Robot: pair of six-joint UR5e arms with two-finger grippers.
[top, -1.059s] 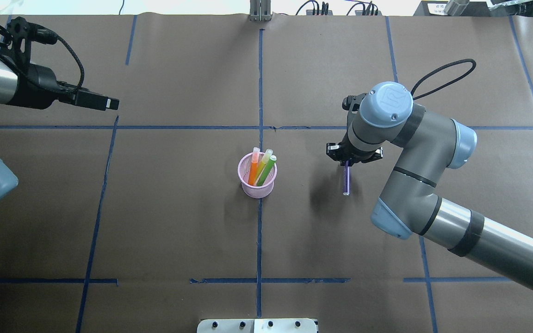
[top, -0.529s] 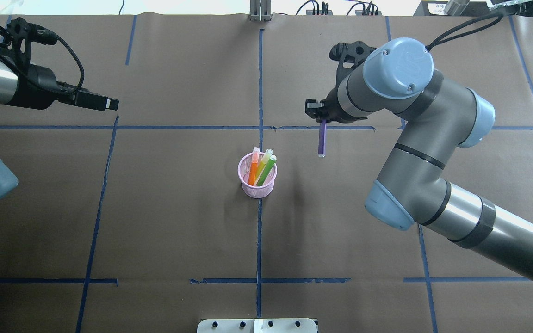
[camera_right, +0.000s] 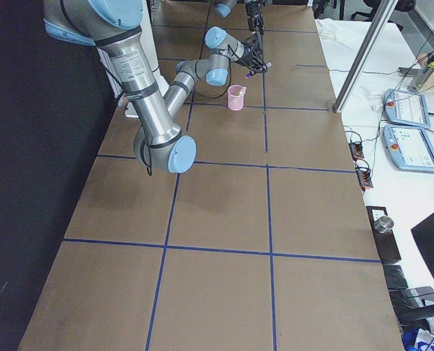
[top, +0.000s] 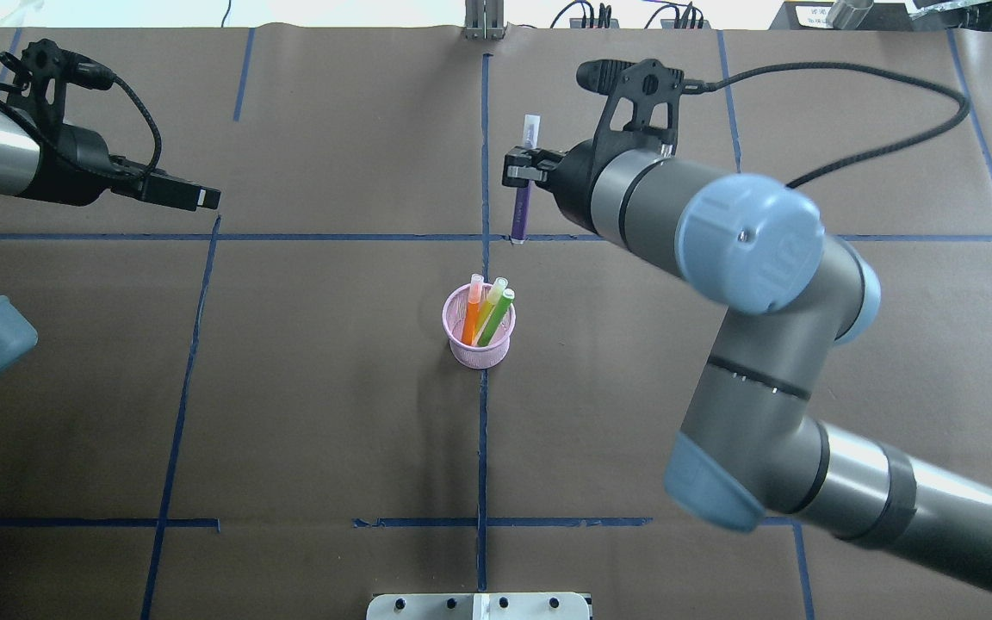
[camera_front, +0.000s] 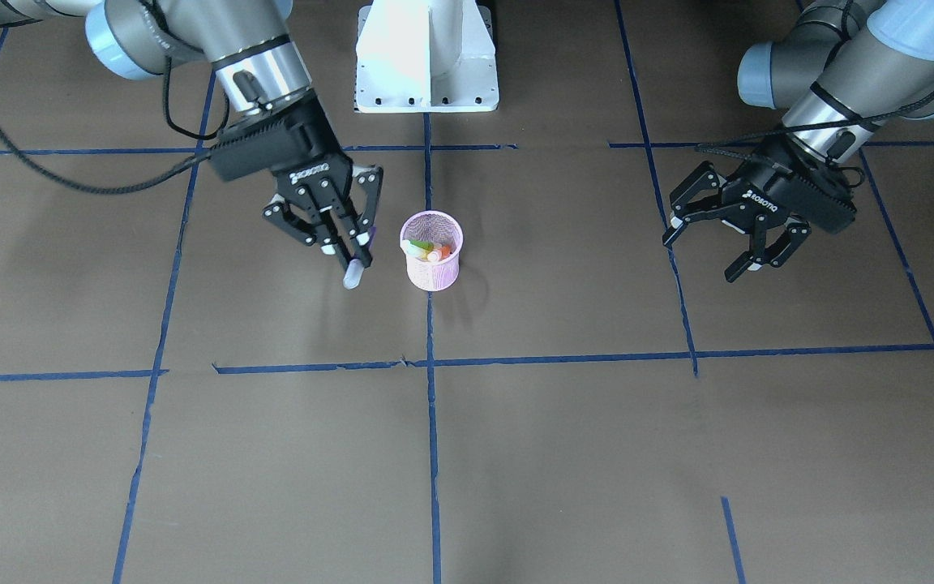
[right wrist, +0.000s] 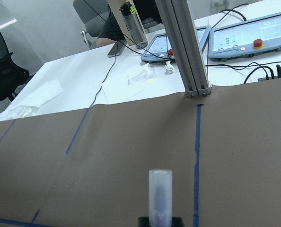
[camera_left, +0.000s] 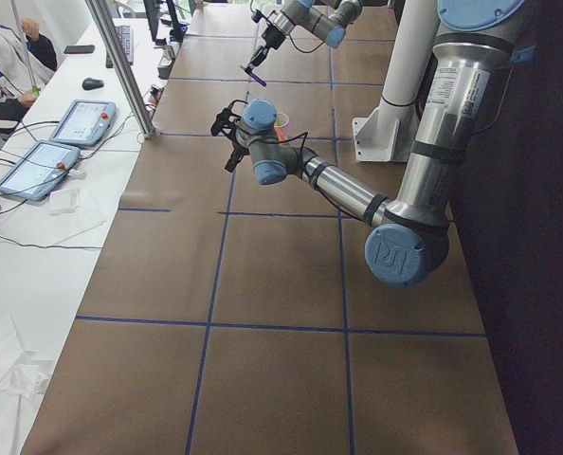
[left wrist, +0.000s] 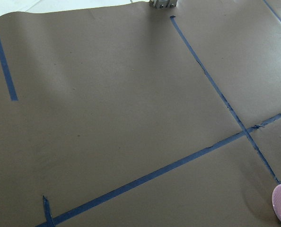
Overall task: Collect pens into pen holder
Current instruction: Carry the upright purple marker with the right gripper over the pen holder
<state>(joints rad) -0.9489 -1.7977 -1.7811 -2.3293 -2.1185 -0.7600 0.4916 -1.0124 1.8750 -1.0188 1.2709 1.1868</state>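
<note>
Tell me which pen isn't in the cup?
The purple pen, in the right gripper. The orange pen, yellow pen and green pen stand in the pen holder.

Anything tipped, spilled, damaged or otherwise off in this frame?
Nothing stands out. The pen holder stands upright with three pens inside, none spilled. The right tool is shut on the purple pen, held in the air near the holder. The left tool is open and empty, off to the side.
</note>
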